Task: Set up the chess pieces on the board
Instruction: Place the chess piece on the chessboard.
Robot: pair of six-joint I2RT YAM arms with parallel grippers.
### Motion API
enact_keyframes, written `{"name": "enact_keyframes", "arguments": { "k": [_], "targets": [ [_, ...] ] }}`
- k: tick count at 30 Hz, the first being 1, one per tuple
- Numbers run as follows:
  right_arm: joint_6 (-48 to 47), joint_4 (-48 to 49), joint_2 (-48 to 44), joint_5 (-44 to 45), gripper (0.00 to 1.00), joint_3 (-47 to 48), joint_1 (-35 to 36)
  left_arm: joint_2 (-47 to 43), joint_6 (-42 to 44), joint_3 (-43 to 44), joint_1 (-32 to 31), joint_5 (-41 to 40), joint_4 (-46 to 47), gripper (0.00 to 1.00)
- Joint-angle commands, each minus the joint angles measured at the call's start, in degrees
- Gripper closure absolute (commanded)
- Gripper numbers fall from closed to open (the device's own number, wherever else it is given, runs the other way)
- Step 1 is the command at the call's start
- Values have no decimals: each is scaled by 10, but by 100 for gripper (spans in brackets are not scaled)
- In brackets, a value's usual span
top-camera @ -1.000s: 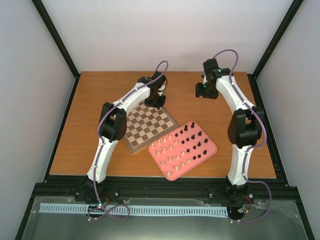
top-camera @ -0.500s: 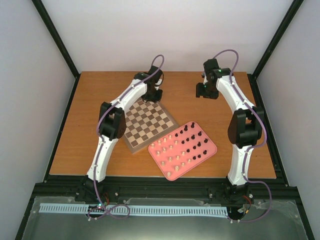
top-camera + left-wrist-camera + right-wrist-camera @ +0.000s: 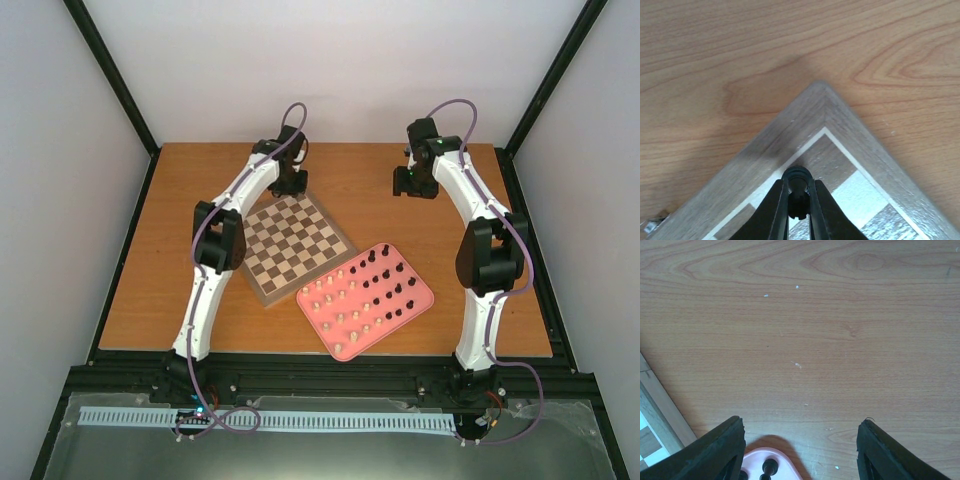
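The board (image 3: 296,246) lies on the table left of centre with no pieces standing on it. My left gripper (image 3: 289,183) is at its far corner, shut on a dark chess piece (image 3: 798,190) held just above the corner square of the board (image 3: 840,160). The other chess pieces, dark (image 3: 385,280) and cream (image 3: 335,300), stand in the pink tray (image 3: 420,298). My right gripper (image 3: 412,186) is open and empty, high over bare table at the back right. In the right wrist view its gripper (image 3: 800,450) frames the tray's far corner (image 3: 782,462), where a dark piece (image 3: 769,466) shows.
The wooden table (image 3: 180,260) is fenced by a black frame with white walls around. In the right wrist view, the board's border (image 3: 660,415) shows at the left edge.
My left gripper has moved a short way leftward and away along the board's far edge to the far corner, carrying the dark piece. The right arm has not moved.
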Motion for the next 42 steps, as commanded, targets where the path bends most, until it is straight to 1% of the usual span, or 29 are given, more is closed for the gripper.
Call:
{"name": "enact_keyframes", "arguments": {
  "k": [1, 8, 14, 26, 31, 34, 42],
  "targets": [
    [-4, -11, 4, 12, 39, 6, -6, 10, -4, 28, -5, 26, 16, 89],
    [-3, -11, 8, 9, 39, 6, -6, 16, -12, 27, -5, 46, 15, 88],
    [-7, -12, 9, 11, 38, 5, -6, 20, -14, 29, -5, 39, 18, 84],
    [-7, -11, 15, 7, 38, 6, -7, 24, -15, 32, -5, 30, 19, 80],
    [-6, -12, 15, 6, 38, 6, -7, 24, -15, 32, -5, 35, 19, 76],
    [-5, -11, 15, 4, 38, 5, -7, 23, -13, 32, -6, 32, 20, 71],
    [-7, -13, 16, 2, 38, 7, -7, 23, -12, 31, -5, 31, 17, 69]
  ]
}}
